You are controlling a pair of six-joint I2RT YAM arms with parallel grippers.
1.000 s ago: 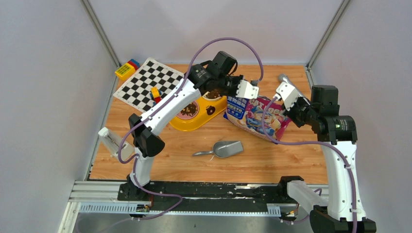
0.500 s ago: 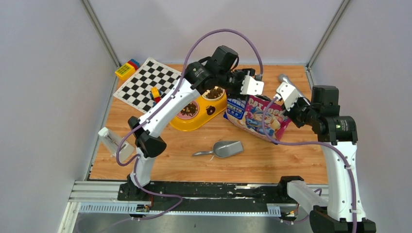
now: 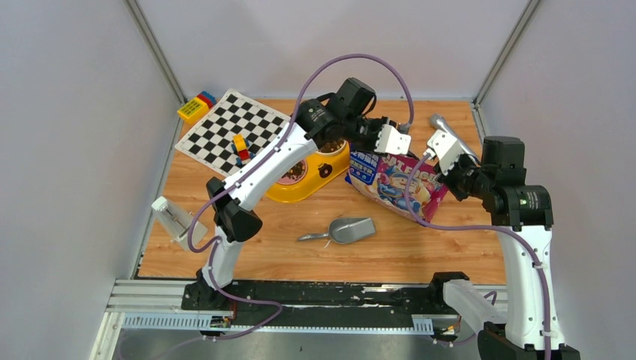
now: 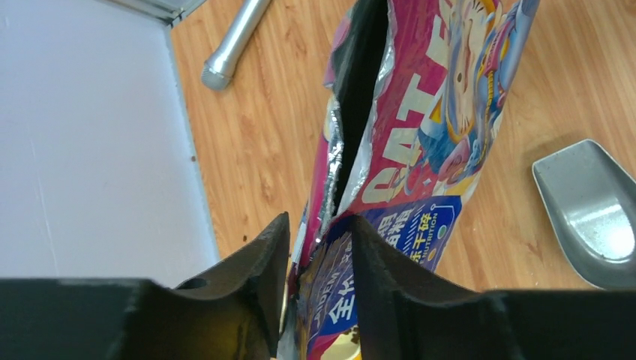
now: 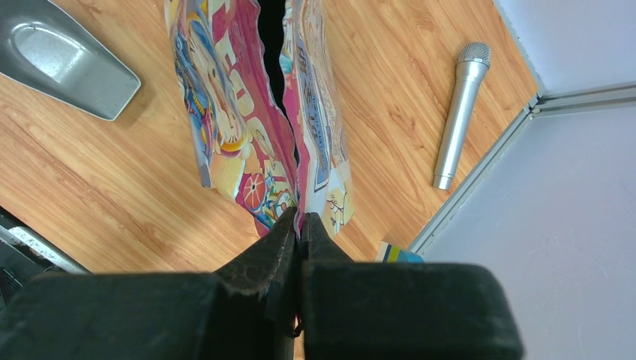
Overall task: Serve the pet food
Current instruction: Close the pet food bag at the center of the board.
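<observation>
From above, finds kibble (image 3: 289,172) in both feeder (image 3: 309,189) bowls, just left of the left gripper (image 3: 395,140) and well left of the right gripper (image 3: 430,160). Shows the bag (image 3: 390,180) spanning the two, long axis left to right, mouth edge on the far side. Has carried the left gripper rightward since a second ago, nearer the right one. At the left wrist, straddles the bag's gaping lip with jaws apart, not clamped; scoop (image 4: 592,217) lying to the right. At the right wrist, pinches the bag's end seam with jaws pressed tight together; mic (image 5: 457,112) beyond.
</observation>
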